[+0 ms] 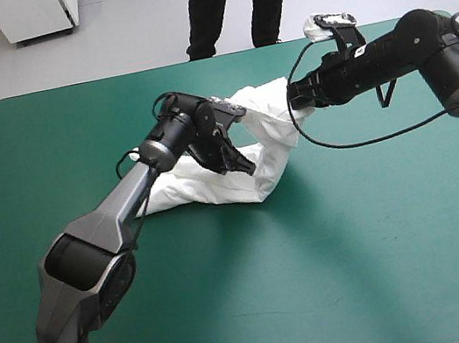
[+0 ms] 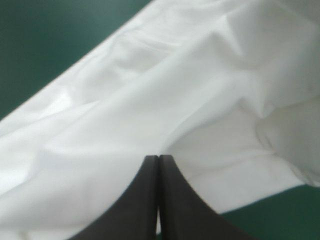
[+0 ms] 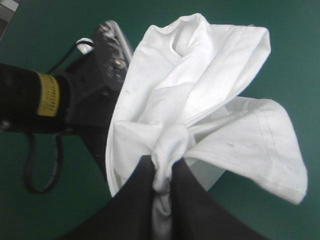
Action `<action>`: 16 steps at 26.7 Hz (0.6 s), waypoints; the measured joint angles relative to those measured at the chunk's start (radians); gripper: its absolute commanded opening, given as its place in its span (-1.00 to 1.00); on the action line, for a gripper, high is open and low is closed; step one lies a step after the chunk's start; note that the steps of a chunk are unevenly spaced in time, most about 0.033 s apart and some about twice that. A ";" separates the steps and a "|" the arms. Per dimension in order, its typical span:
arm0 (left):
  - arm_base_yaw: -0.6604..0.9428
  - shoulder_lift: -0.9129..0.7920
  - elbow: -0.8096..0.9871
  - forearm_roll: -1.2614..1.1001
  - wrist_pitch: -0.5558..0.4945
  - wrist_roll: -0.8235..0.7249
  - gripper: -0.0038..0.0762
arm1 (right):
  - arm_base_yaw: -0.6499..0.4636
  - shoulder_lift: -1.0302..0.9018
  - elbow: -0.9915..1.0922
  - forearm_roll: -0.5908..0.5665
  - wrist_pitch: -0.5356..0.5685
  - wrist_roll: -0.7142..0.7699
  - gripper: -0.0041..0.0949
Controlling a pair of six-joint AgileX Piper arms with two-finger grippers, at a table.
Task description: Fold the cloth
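Note:
The white T-shirt lies crumpled near the table's middle, one end drawn up toward the far right. My right gripper is shut on that raised end. In the right wrist view a twisted bunch of T-shirt sits between the fingers of the right gripper. My left gripper points down into the heap's middle. In the left wrist view its fingers meet in a pointed arch at the left gripper, with nothing between them. The left wrist shows beside the cloth.
The table's far edge runs a short way behind the shirt. Teal-green cover stretches wide between the shirt and the near edge, and also to the left.

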 measured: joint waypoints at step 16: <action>0.020 -0.659 0.655 0.043 0.009 -0.134 -0.96 | 0.015 0.009 -0.006 0.054 -0.017 -0.022 -0.95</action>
